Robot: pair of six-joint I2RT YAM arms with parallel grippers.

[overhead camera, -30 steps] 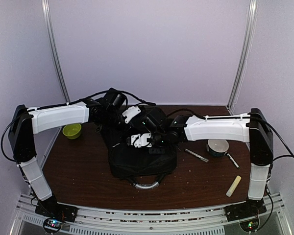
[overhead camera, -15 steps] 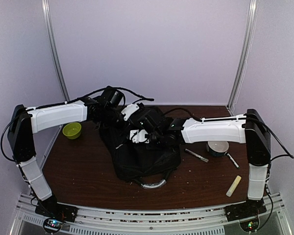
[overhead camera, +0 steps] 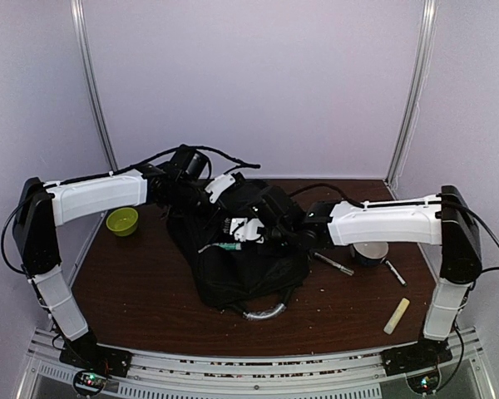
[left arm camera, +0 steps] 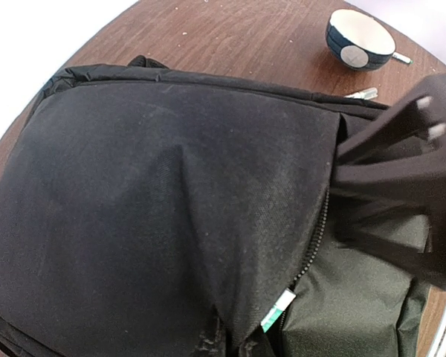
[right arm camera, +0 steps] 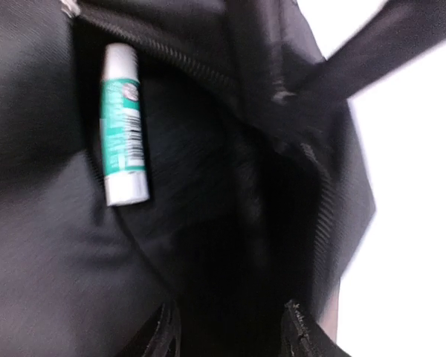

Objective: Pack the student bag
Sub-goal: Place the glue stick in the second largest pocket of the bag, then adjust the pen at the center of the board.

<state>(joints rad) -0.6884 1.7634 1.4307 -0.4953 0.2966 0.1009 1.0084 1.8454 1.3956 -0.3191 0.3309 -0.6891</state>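
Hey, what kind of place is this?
Likely a robot lab booth: plain white walls, metal corner posts, a brown wooden table, and a left arm and right arm bolted at its near edge.

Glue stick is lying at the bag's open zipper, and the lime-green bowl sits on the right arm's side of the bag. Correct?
Not quite. The top external view shows the lime-green bowl on the left arm's side of the student bag; what stands on the right arm's side is the dark blue bowl. The glue stick does lie at the open zipper.

Wooden table (overhead camera: pixel 133 291): student bag (overhead camera: pixel 241 278), green bowl (overhead camera: pixel 121 222), perhaps pen (overhead camera: pixel 334 265).
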